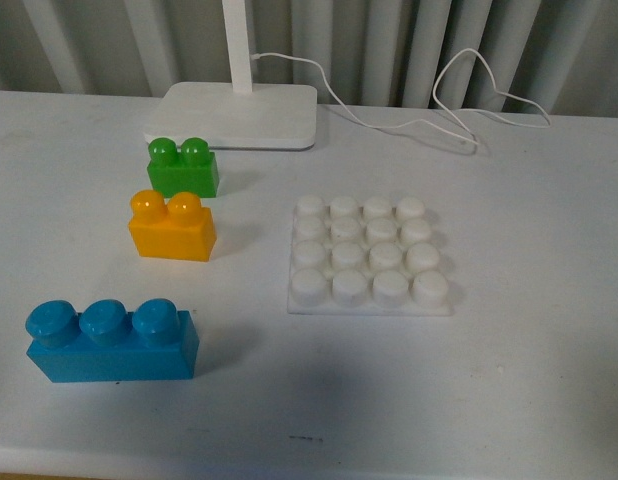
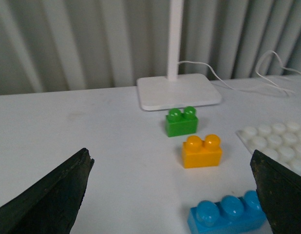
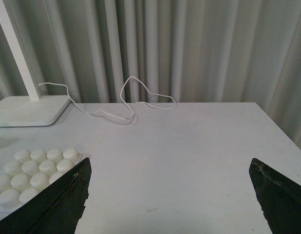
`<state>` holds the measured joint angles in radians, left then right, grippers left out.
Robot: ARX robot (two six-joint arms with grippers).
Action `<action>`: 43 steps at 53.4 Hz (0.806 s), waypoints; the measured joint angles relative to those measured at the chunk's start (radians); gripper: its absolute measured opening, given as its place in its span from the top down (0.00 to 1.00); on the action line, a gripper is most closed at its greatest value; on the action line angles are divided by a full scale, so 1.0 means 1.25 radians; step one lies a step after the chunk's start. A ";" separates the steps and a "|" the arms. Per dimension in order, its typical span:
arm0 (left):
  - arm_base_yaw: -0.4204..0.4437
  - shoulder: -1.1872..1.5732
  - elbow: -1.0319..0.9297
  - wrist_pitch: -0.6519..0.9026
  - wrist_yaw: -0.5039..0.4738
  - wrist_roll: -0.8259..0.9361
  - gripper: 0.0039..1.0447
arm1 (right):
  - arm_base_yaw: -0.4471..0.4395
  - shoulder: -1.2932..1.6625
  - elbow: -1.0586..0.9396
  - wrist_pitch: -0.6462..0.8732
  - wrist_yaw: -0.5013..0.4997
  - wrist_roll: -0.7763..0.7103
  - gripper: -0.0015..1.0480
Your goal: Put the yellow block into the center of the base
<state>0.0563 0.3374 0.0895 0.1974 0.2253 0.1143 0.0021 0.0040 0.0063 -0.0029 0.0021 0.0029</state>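
Pick not begun: yellow block (image 1: 171,228) toward left edge of worktop (image 1: 529,400), base (image 1: 369,255) central. Left end effector (image 2: 170,157) and right end effector (image 3: 170,165) both gaping, empty. Advise gripping flat sides squarely, studs up, clear of green brick (image 1: 183,168)

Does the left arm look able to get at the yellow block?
Probably yes: the left pincer is open and the yellow block stands clear of the green brick and blue brick.
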 joint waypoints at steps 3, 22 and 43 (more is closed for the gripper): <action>0.001 0.065 0.031 0.017 0.069 0.044 0.06 | 0.000 0.000 0.000 0.000 0.000 0.000 0.09; -0.041 0.465 0.345 -0.231 0.287 0.543 0.06 | 0.000 0.000 0.000 0.000 0.000 0.000 0.09; -0.096 0.835 0.779 -0.668 0.212 0.996 0.06 | 0.000 0.000 0.000 0.000 0.000 0.000 0.09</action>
<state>-0.0635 1.3815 1.0626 -0.6373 0.4908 1.3590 0.0021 0.0040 0.0063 -0.0029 0.0025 0.0032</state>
